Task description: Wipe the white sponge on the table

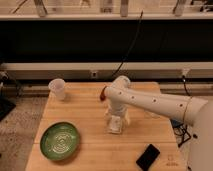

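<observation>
**Sponge held down at mid-desk**

The wooden desk [90,107] fills the lower half of the frame. A white arm [150,102] reaches in from the right edge and bends down at centre, its jaws pointing at the desk. A green plate [60,141] lies lower left, a black phone [148,157] lower right and a whitish cup [57,89] upper left. The jaws grip the white sponge [115,128], which touches the desk just below centre.

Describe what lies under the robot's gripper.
The gripper points down over the middle of the table; under it shows the white sponge. The gripper covers the sponge's top, so their contact is hidden.
</observation>
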`<state>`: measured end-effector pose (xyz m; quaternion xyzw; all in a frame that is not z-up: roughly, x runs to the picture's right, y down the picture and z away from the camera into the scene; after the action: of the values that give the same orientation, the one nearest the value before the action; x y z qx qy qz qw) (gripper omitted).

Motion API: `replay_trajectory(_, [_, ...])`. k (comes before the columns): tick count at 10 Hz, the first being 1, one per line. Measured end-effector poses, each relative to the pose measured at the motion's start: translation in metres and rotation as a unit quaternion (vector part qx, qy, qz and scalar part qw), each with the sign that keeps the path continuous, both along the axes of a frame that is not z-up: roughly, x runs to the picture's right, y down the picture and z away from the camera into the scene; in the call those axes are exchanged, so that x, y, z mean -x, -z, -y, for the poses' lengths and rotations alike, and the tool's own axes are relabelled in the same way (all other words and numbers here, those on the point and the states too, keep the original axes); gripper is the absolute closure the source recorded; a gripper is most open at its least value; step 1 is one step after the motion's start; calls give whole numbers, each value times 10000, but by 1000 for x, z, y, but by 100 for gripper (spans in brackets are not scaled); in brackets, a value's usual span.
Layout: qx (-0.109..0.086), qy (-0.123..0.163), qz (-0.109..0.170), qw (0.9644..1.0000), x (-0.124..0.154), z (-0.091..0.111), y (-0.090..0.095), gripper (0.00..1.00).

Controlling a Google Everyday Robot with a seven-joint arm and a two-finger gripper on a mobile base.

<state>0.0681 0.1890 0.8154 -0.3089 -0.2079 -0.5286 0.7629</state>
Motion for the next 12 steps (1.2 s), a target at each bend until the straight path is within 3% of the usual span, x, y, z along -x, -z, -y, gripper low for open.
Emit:
replay_trajectory(4, [87,25,40,10000,3,-9,-7,23])
replay_trajectory(12, [141,3,-10,9999,-8,-12,-11,99])
